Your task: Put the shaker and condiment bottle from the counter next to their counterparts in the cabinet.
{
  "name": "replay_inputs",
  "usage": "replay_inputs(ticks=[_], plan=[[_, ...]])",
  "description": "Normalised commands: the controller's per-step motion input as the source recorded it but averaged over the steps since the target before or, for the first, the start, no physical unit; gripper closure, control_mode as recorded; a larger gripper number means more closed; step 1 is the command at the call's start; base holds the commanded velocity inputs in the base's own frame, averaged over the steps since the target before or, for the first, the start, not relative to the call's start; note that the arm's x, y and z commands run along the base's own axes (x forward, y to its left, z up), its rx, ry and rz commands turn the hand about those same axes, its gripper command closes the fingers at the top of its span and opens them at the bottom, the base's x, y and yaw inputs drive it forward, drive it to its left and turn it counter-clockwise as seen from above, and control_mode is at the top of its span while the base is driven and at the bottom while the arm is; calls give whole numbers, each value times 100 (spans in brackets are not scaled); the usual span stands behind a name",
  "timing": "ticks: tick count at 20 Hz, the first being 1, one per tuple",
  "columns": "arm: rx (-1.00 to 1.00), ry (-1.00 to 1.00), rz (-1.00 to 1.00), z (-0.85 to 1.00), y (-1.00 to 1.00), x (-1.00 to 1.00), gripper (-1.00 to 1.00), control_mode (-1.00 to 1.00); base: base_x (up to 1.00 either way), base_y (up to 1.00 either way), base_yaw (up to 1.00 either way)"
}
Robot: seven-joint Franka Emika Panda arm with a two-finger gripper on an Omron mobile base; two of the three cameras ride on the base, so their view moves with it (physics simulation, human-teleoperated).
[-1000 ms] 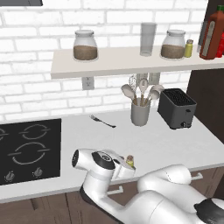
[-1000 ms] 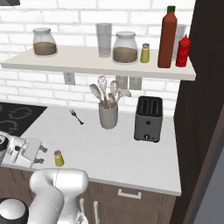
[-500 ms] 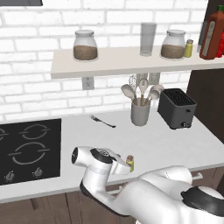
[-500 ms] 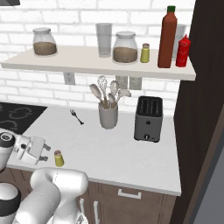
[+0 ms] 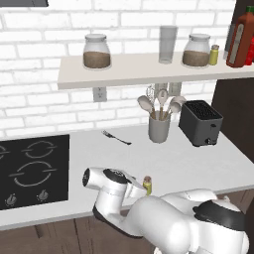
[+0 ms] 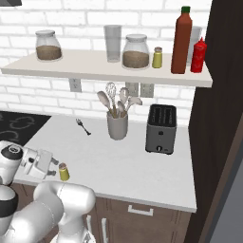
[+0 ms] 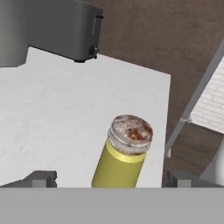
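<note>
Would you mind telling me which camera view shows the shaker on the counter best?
The hand view: the shaker stands close up between the open gripper fingertips. In the right base view it is small beside the gripper; in the left base view it peeks from behind the arm.

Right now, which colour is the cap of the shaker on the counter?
Tan-brown with rusty speckles, on the yellow-green shaker; the hand view shows it best.

shaker (image 7: 124, 157) smooth yellow-green body, mottled rusty-looking cap; tabletop (image 7: 65, 109) matt white, faint stone speckle; toaster (image 5: 200, 122) matt dark grey; drawers (image 6: 142, 213) dark wood.
</note>
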Motion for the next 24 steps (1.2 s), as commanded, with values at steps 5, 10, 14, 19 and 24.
replay_inputs(ticks=[5, 10, 14, 19, 24], plan=[[0, 0, 0, 0, 0, 0, -100, -100, 0, 0, 0], [0, 0, 0, -3, 0, 4, -100, -100, 0, 0, 0], [0, 4, 0, -6, -2, 16, -100, -100, 0, 0, 0], [0, 7, 0, -8, -13, 13, -100, -100, 0, 0, 0], [0, 7, 0, -11, -25, 6, -100, -100, 0, 0, 0]])
